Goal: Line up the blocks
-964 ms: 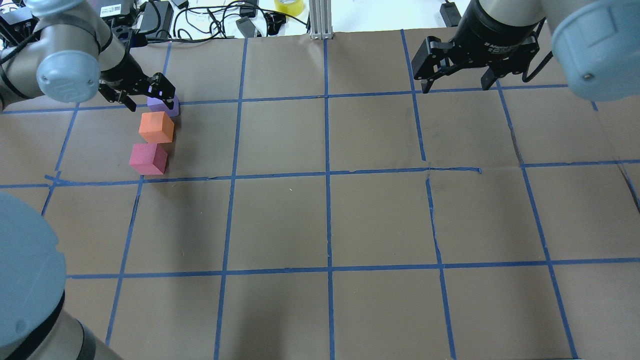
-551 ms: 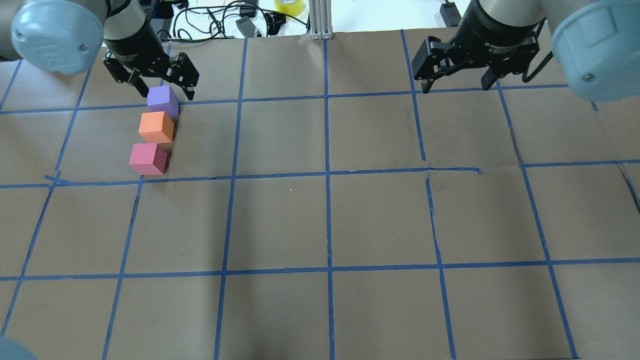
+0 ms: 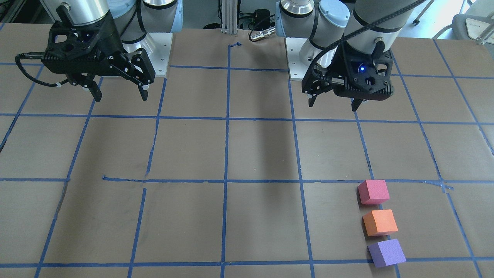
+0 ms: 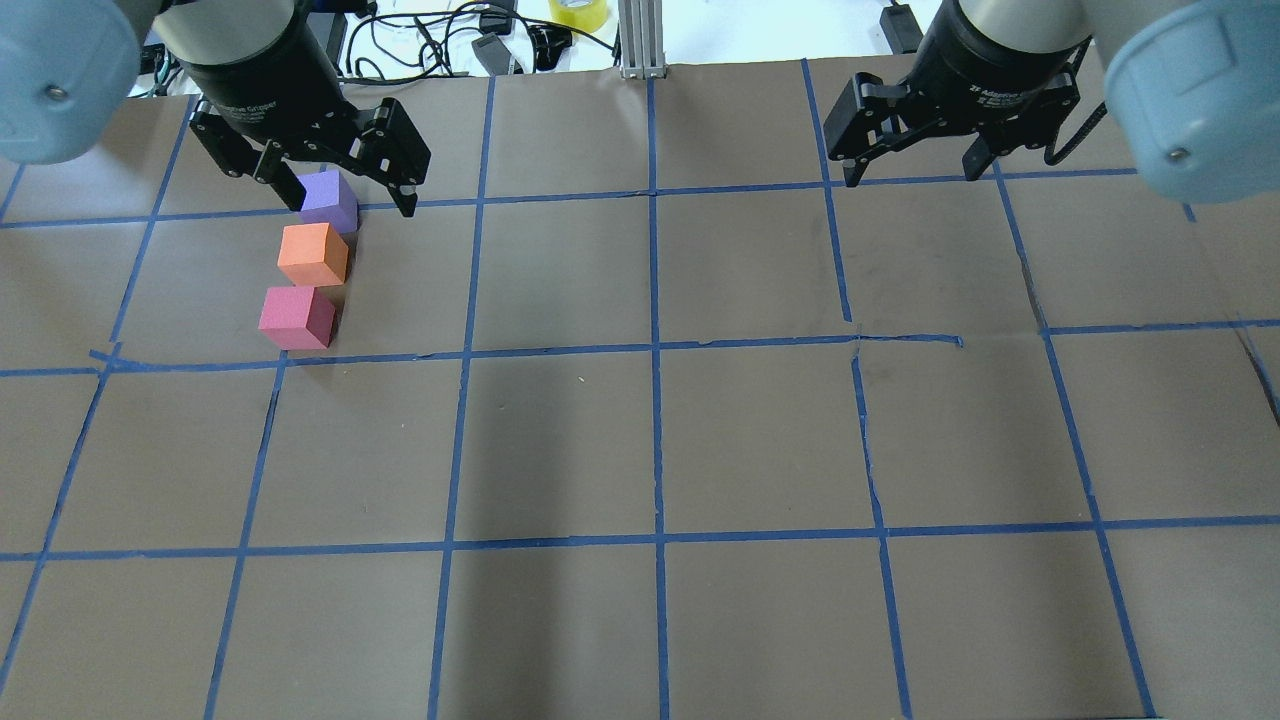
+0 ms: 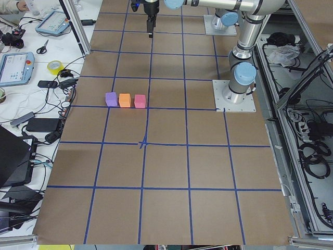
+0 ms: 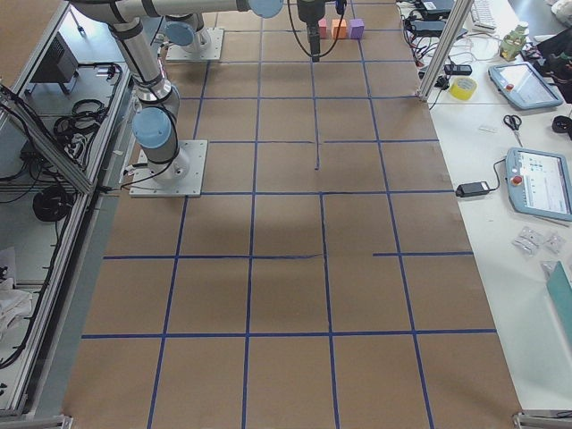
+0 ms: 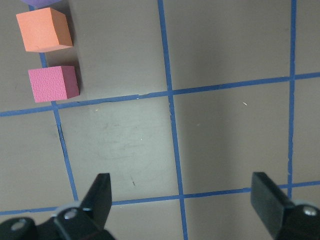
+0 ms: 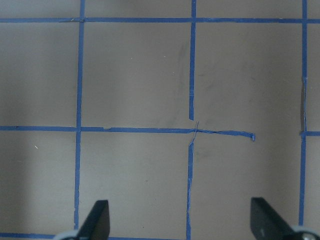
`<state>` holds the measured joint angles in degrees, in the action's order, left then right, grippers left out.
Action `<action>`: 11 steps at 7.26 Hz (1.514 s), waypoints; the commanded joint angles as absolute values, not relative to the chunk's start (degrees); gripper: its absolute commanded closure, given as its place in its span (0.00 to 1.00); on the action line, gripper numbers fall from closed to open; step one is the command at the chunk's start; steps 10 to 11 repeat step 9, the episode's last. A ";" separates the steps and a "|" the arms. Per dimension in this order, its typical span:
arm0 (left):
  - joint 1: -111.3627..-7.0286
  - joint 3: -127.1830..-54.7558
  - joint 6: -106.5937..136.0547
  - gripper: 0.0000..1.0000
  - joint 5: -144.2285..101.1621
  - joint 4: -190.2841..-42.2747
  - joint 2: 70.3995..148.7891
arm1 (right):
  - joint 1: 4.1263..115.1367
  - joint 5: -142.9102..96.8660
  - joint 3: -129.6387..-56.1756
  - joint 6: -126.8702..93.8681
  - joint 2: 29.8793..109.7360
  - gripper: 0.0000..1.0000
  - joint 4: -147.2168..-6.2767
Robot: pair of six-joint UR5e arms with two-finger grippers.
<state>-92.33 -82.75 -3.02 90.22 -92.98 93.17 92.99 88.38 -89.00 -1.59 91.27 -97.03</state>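
Three blocks lie in a short line at the table's far left: purple block (image 4: 328, 200), orange block (image 4: 313, 254), pinkish red block (image 4: 296, 318). They also show in the front view as purple (image 3: 386, 253), orange (image 3: 380, 222) and red (image 3: 373, 191). My left gripper (image 4: 350, 198) is open and empty, raised well above the table well back from the purple block. Its wrist view shows the orange block (image 7: 44, 30) and the red block (image 7: 53, 83) at top left. My right gripper (image 4: 912, 175) is open and empty, high over the far right.
The table (image 4: 650, 440) is brown paper with a grid of blue tape. An aluminium post (image 4: 640, 40), cables and a yellow tape roll (image 4: 578, 12) sit at the far edge. Both arm bases (image 3: 154, 46) stand at the robot's side.
My left gripper has come off the purple block, risen and shifted back towards its base, jaws wide. The three blocks and my right arm have not moved.
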 commanded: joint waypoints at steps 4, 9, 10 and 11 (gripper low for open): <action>-92.72 -83.15 -2.11 0.00 89.47 -95.10 89.04 | 92.99 88.33 -88.95 -1.93 91.23 0.00 -97.03; -92.72 -84.28 -2.11 0.00 89.65 -95.71 88.59 | 92.99 88.33 -89.03 -1.76 91.23 0.00 -97.03; -92.72 -84.28 -2.11 0.00 89.65 -95.71 88.59 | 92.99 88.33 -89.03 -1.76 91.23 0.00 -97.03; -92.72 -84.28 -2.11 0.00 89.65 -95.71 88.59 | 92.99 88.33 -89.03 -1.76 91.23 0.00 -97.03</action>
